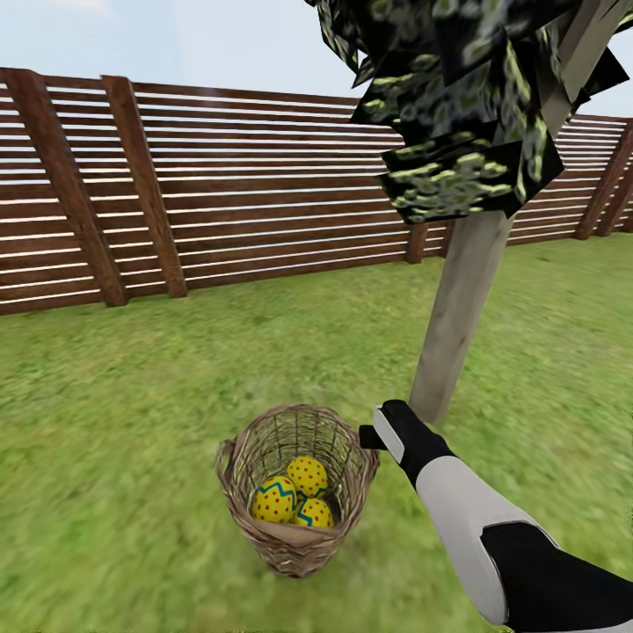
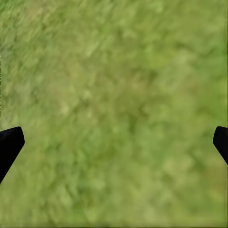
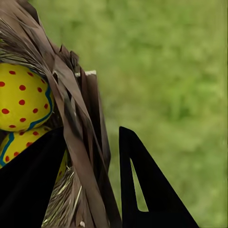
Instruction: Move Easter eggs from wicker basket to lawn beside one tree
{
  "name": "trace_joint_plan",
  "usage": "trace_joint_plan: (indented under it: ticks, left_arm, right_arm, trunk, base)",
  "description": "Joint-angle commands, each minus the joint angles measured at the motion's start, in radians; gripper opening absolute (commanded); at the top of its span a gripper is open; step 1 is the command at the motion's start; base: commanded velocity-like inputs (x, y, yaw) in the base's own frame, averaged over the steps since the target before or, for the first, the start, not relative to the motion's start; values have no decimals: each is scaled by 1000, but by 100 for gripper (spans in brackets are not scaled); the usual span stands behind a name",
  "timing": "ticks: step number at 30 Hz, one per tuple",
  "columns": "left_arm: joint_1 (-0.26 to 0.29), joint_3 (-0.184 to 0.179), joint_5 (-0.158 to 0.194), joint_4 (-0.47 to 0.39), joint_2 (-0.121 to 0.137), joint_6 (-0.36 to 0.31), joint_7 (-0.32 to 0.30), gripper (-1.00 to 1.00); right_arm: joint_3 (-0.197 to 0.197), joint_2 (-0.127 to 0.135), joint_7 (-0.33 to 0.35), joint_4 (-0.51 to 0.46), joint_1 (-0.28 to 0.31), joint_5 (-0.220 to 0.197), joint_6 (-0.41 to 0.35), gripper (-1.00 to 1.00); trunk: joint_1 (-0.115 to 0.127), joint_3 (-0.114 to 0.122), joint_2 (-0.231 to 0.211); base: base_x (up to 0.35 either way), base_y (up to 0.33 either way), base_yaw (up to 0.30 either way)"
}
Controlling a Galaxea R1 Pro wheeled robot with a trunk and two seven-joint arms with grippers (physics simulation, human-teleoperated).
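Stretching across the scene, the lawn [image 1: 114, 413] is a flat, slightly mottled green, bounded at the back by a brown fence [image 1: 264, 193] of horizontal slats with slanted posts, under a pale blue sky. On the grass stands the wicker basket [image 1: 297, 488], round and tapering, with all three Easter eggs [image 1: 294, 501] inside: yellow, with red dots and blue zigzag bands, touching one another. Just behind and to the right of the basket rises the tree [image 1: 457, 308], its pale grey-brown trunk leaning slightly, with blocky dark green-and-cream foliage overhead.

From the head view, the right arm [image 1: 475, 519], white and black, reaches in from the lower right, with the right gripper [image 1: 376, 431] at the basket's right rim. The right wrist view shows its two dark fingers [image 3: 142, 190] parted and straddling the woven wall, one inside near the eggs and one outside over grass, gripping the wall.

In the left wrist view, the left gripper [image 2: 114, 142] hangs over bare grass, its fingertips [image 2: 9, 142] spread wide apart and empty.
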State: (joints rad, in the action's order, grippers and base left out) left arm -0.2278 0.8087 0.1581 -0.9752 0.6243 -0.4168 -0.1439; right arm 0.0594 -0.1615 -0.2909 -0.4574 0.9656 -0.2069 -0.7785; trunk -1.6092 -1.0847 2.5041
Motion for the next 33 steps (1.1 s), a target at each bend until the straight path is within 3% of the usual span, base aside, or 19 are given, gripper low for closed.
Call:
trace_joint_plan:
  ticks: [1, 12, 19, 20, 33]
  left_arm:
    - [-1, 1, 9, -2, 0, -7, -2, 100]
    - [-1, 1, 8, -1, -1, -5, 0, 100]
    - [-1, 1, 8, 0, -2, -5, 0, 100]
    - [-1, 1, 8, 0, -2, -5, 0, 100]
    - [-1, 1, 9, -2, -2, -6, -1, 100]
  right_arm:
    - [5, 0, -8, -1, 1, -19, -1, -100]
    - [3, 0, -10, -1, 1, -19, 3, -100]
    - [3, 0, -10, -1, 1, -19, 3, -100]
    - [3, 0, -10, -1, 1, -19, 3, 100]
    - [4, 0, -10, -1, 1, -19, 2, 100]
  trunk:
    - [0, -5, 1]
    - [-5, -47, 3]
    - [-5, -47, 3]
    - [-5, -47, 3]
    - [-4, -40, 3]
  base:
    - [0, 0, 0]
    - [0, 0, 0]
    - [0, 0, 0]
    - [0, 0, 0]
    - [0, 0, 0]
